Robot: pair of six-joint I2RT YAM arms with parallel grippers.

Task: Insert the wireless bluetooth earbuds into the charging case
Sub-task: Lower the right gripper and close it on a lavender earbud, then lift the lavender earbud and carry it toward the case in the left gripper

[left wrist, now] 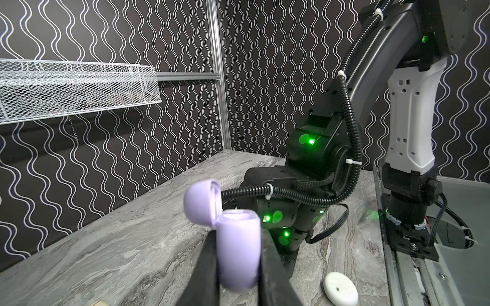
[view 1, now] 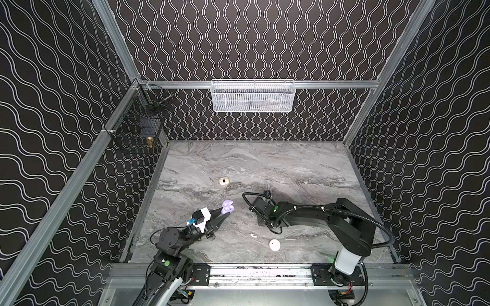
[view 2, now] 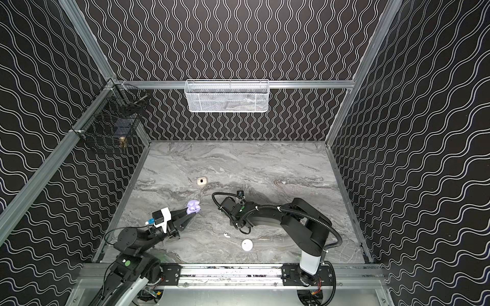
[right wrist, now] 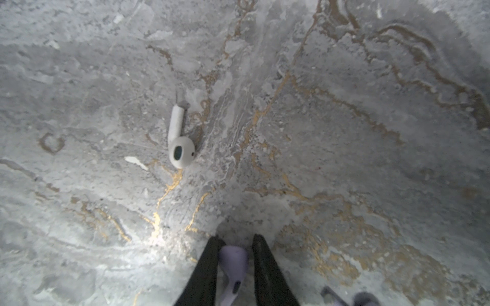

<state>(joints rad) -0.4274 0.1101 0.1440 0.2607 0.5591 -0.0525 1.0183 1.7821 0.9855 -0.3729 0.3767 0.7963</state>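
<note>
Now | lavender earbud [right wrist: 233, 261] inside right hand [right wrist: 236, 237] | case [left wrist: 237, 254] clamped in left hand [left wrist: 237, 233]

Both top views are even and sharp; the right wrist view shows glare on the marble table [right wrist: 156, 239] and a blurred lavender earbud [right wrist: 234, 261].

Top views: high, looking down, sharing the whole table [view 1: 291, 164]. Left wrist: low, level across it. Right wrist: close, downward.
</note>
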